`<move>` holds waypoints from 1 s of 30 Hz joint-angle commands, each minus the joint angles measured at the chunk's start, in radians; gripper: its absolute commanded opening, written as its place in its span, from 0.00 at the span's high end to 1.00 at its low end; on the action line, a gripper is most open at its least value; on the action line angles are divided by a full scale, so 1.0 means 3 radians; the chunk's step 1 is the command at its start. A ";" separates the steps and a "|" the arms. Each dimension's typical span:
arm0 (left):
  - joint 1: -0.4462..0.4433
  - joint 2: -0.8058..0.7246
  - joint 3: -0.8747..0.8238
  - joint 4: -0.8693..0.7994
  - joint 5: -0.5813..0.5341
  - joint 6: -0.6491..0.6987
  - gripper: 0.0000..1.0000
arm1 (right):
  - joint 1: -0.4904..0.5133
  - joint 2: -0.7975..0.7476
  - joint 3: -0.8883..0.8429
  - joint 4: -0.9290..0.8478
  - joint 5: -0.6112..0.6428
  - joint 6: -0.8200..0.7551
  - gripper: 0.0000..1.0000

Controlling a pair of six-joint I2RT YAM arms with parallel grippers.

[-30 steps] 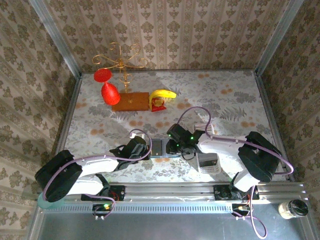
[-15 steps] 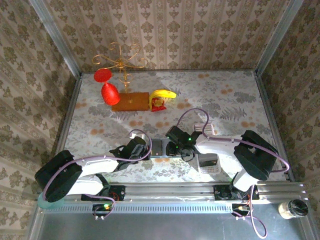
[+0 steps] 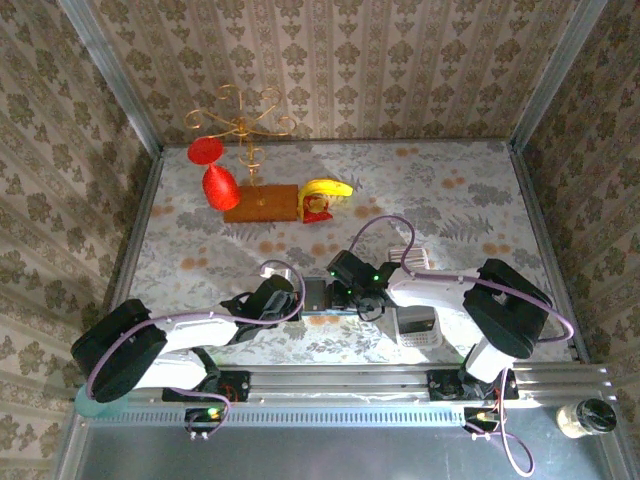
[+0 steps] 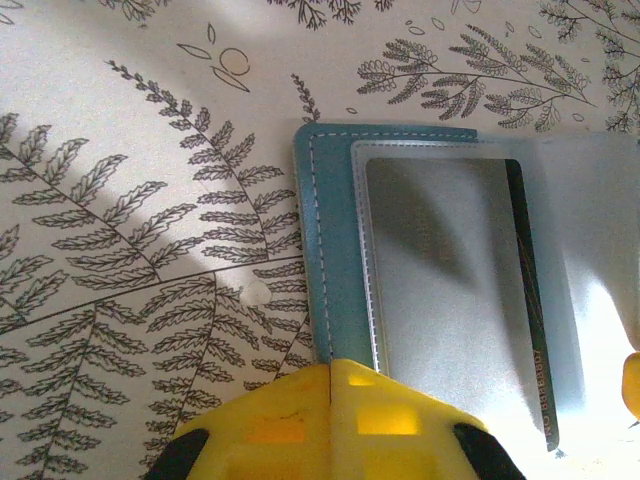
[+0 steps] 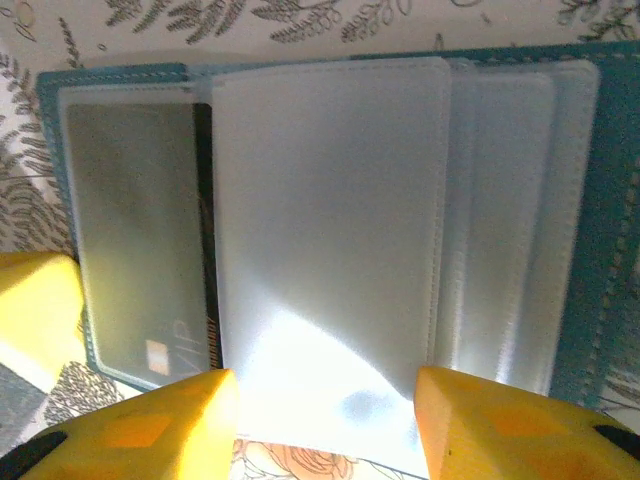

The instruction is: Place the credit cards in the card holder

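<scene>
We see card holder (image 3: 318,295) open flat on surface between claws, long axis left-right. Left claw (image 4: 330,400) clenched at its left edge. Right claw (image 5: 320,420) released, straddling clear sleeves (image 5: 330,220). Credit cards (image 3: 416,325) right of holder, nearer right arm.

The table (image 3: 460,200) is covered by a pale cloth (image 4: 150,230) printed with fern leaves and small orange flowers. Near its front edge, about midway across, the teal card holder (image 3: 317,295) lies open and flat on the cloth, clear sleeves facing up. To its right, also near the front, sits a white tray (image 3: 416,326). Toward the far left lies a wooden board (image 3: 262,204), with a banana (image 3: 328,187) just beside its right end.
</scene>
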 commanded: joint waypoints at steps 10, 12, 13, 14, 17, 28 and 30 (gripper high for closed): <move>-0.0103 0.0159 -0.0150 -0.0341 0.0351 -0.0067 0.96 | 0.0023 0.0057 0.0066 0.0340 -0.0059 0.0241 0.48; -0.0111 0.0151 -0.0156 -0.0326 0.0355 -0.0076 0.96 | 0.0023 0.0044 0.0046 0.0420 -0.0078 0.0279 0.48; -0.0113 0.0150 -0.0159 -0.0316 0.0354 -0.0082 0.96 | 0.0023 0.0044 0.0044 0.0441 -0.0083 0.0294 0.48; -0.0111 0.0149 -0.0166 -0.0309 0.0355 -0.0091 0.96 | 0.0024 0.0049 0.0043 0.0466 -0.0094 0.0314 0.49; -0.0109 0.0128 -0.0196 -0.0264 0.0364 -0.0120 0.96 | 0.0023 0.0059 0.0021 0.0569 -0.0142 0.0361 0.49; -0.0128 0.0136 -0.0266 -0.0136 0.0388 -0.0167 0.96 | 0.0024 0.0151 0.0013 0.0729 -0.0223 0.0449 0.49; -0.0123 0.0133 -0.0283 -0.0111 0.0385 -0.0184 0.96 | 0.0022 0.0153 0.0019 0.0750 -0.0233 0.0468 0.49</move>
